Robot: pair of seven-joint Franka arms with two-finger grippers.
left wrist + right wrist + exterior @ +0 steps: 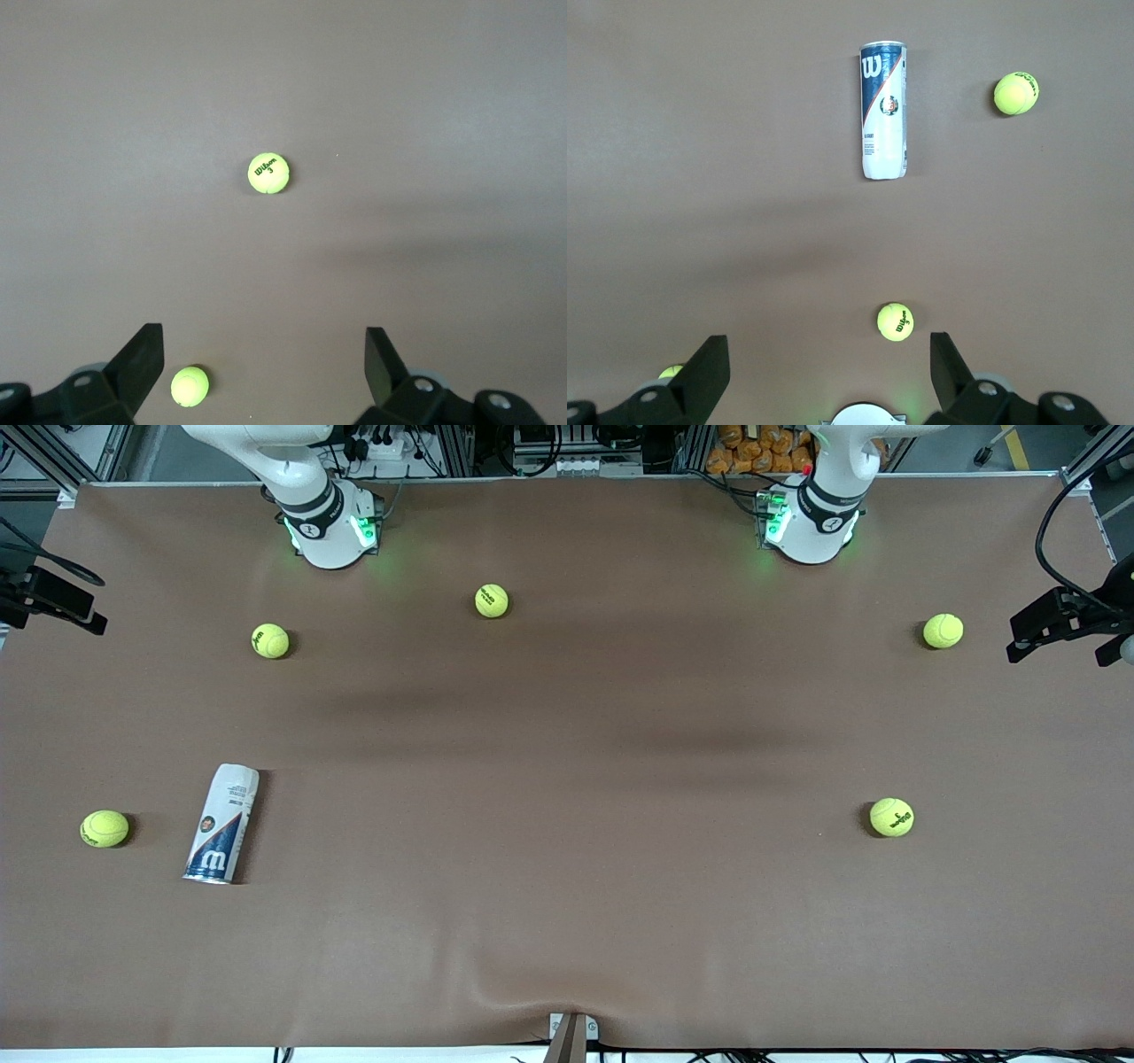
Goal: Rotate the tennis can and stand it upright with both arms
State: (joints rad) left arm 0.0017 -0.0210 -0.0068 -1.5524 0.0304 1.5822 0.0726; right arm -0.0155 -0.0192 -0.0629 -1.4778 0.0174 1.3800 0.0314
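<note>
Brown covering spreads over the whole table [567,921], and from the front camera I see the two arm bases along its top edge: the right arm [323,522] and the left arm [815,522], both lit green. Both pincers show in that view, at its side edges; I get them also from the wrist cameras. My left pincer [264,363] hangs high over the table with its fingers [142,359] spread wide apart, holding nothing, and its camera shows two balls below but no can. My right pincer [829,367] is likewise up high, fingers wide apart and empty, and its camera does catch the tennis can [884,110] lying well out ahead of it with three balls around. I count one can and five tennis balls in the front view. There the tennis can [222,824] lies on its side toward the right arm's end of the table, navy end nearer the front camera, with one ball [104,828] just beside it, well apart from both pincers.
</note>
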